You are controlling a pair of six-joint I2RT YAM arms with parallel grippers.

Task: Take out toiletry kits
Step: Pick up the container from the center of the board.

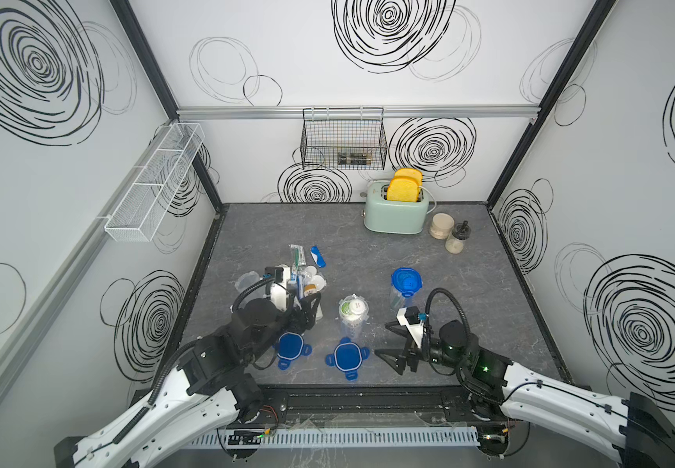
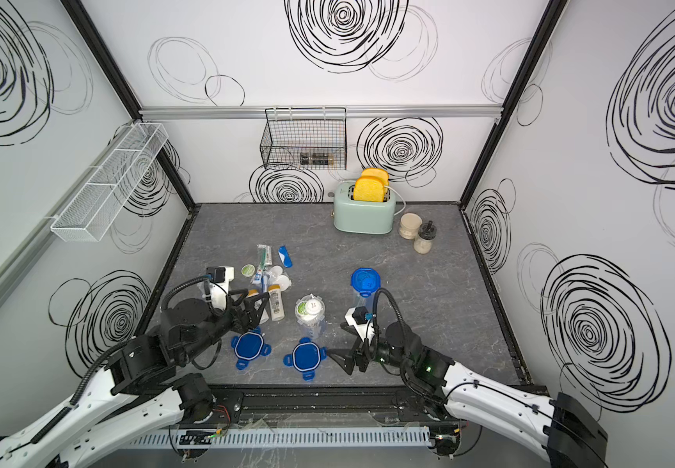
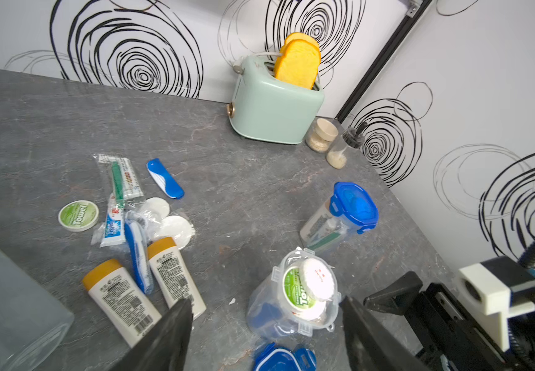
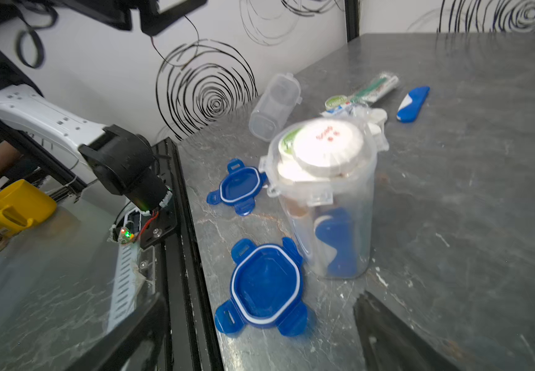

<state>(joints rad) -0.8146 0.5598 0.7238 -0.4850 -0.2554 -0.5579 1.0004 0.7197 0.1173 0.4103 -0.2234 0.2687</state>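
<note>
Both pairs of jaws stand apart and empty. The toiletry kit [image 4: 325,144] sits in the open jar [image 1: 351,330] between left gripper [image 3: 266,305] and right gripper [image 1: 384,338]. Brace the jar; lift contents vertically.

From lidless jar [image 1: 353,314]: free toward 12, bare table [image 1: 368,251] up to toaster [image 1: 396,210] at 1. Blocked at 2 by lidded jar [image 1: 404,289], at 4 by right gripper [image 1: 381,338], at 6 and 8 by right blue lid [image 1: 346,356] and left blue lid [image 1: 289,345], at 10 by scattered kit pile [image 1: 301,263].
</note>
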